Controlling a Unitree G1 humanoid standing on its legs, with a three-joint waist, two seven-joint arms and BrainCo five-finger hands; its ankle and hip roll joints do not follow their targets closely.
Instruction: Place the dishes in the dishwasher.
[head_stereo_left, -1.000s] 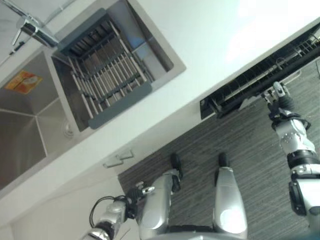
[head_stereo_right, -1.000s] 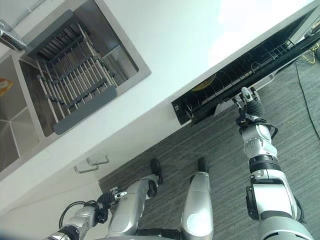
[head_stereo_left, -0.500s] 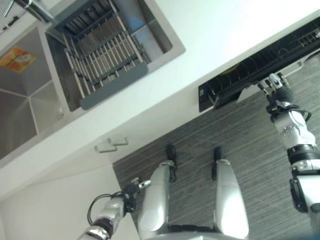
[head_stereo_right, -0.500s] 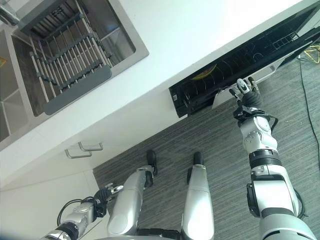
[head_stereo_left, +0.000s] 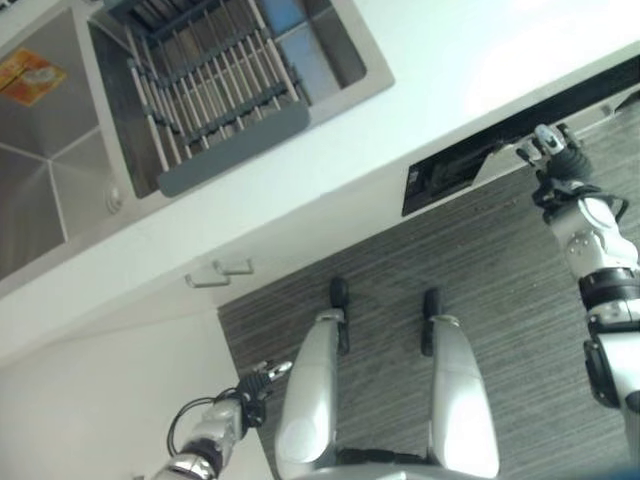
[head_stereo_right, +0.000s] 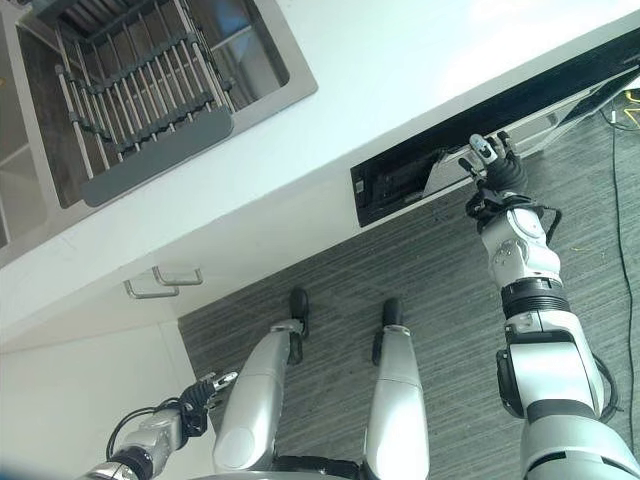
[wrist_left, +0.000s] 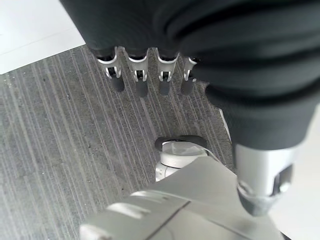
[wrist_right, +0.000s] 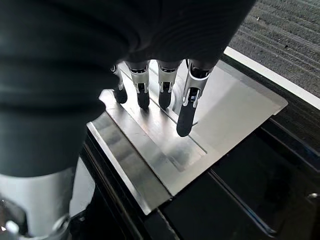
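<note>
The dishwasher (head_stereo_left: 455, 172) sits under the white counter, its dark front gap narrow. My right hand (head_stereo_left: 555, 160) reaches up to its front edge with straight fingers, open. In the right wrist view those fingers (wrist_right: 186, 107) rest on a silver metal panel (wrist_right: 220, 125) of the dishwasher, above its dark inside (wrist_right: 240, 200). No dish shows in either hand. My left hand (head_stereo_right: 200, 395) hangs low at the lower left beside a white cabinet, open, its fingers (wrist_left: 140, 80) straight over the grey floor.
A steel sink (head_stereo_left: 60, 160) with a grey dish rack (head_stereo_left: 215, 110) is set into the white counter (head_stereo_right: 400, 70) at the upper left. A cabinet handle (head_stereo_right: 160, 285) shows below the counter. Grey striped floor (head_stereo_left: 500, 300) spreads in front of the dishwasher.
The dishwasher's rack has slid in and its dark opening has become much narrower. My right hand has followed it towards the counter. The camera has shifted too.
</note>
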